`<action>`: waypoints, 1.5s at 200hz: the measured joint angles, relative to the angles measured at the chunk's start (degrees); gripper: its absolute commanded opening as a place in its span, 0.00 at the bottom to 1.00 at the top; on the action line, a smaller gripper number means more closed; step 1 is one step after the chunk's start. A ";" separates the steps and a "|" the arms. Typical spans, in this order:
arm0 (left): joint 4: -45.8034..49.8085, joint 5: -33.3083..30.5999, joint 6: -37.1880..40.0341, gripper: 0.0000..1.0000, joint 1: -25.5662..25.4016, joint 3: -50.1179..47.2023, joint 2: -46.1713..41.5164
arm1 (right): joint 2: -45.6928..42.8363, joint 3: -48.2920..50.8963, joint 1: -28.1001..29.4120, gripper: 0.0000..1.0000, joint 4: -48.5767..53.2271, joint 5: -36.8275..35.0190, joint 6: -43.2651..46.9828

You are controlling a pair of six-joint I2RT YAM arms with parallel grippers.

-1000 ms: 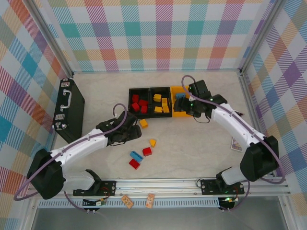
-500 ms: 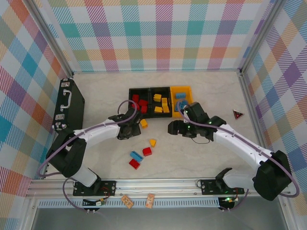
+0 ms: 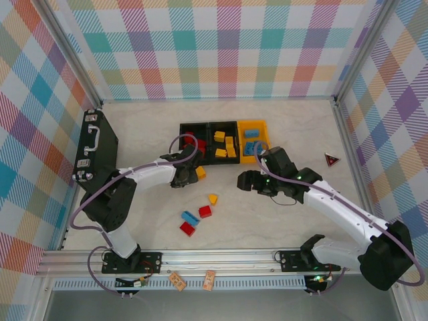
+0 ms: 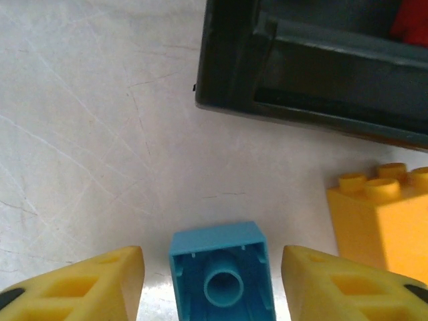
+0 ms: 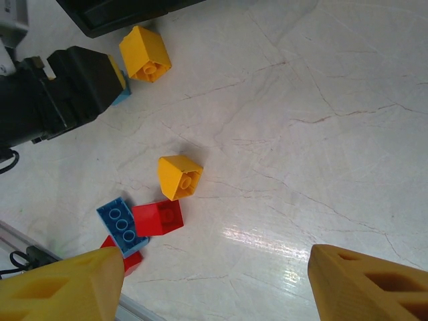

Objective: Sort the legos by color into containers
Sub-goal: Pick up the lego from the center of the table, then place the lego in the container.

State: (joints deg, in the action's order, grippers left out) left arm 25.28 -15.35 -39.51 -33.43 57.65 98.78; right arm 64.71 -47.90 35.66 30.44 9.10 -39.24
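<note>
Right now the left gripper (image 4: pixel 211 259) sits low over the table (image 4: pixel 80 134), just in front of the near corner of the left black bin (image 4: pixel 267 63). Its two yellow fingers (image 4: pixel 87 284) stand apart. A small blue brick (image 4: pixel 221 281) lies between them with its hollow underside toward the wrist camera. A narrow gap shows on each side, so the brick is not pinched. Just to its right rests a yellow brick (image 4: pixel 378 224), studs showing.

From above, the left black bin holds red bricks (image 3: pixel 194 146), the middle black bin (image 3: pixel 223 123) holds yellow ones, and the orange bin (image 3: pixel 263 125) holds blue ones.

The right gripper (image 5: pixel 214 264) hovers over bare table near the front of the orange bin, its fingers spread wide with nothing between them. Ahead of it lies a loose cluster: a second yellow brick (image 5: pixel 179 176), a red brick (image 5: pixel 158 219) touching a long blue brick (image 5: pixel 120 225), and another red brick (image 5: pixel 127 259) partly hidden behind a finger.

A black briefcase (image 3: pixel 93 147) lies at the far left, and a small red triangle (image 3: pixel 331 159) lies at the right.
</note>
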 measured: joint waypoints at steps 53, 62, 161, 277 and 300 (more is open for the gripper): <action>0.02 -0.37 0.48 0.28 0.20 0.24 0.59 | -0.26 0.00 0.00 0.73 0.00 0.00 -0.42; 0.13 -0.37 0.37 0.28 0.20 0.26 0.59 | -0.28 0.00 0.00 0.73 0.00 0.00 -0.42; 6.16 2.97 1.88 0.29 -3.23 9.14 -4.76 | -5.01 0.57 -1.16 0.73 1.51 -3.02 -0.46; 9.42 7.89 3.69 0.30 -11.28 41.40 16.20 | -16.72 7.69 -7.23 0.75 6.23 -6.91 -2.36; 10.97 8.57 4.98 0.30 -11.72 49.42 21.81 | -17.90 9.18 -8.04 0.75 6.86 -7.19 -2.60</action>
State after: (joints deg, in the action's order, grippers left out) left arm 36.25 -6.79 -34.52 -45.15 107.07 120.60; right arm 46.81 -38.72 27.62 37.30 1.91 -41.85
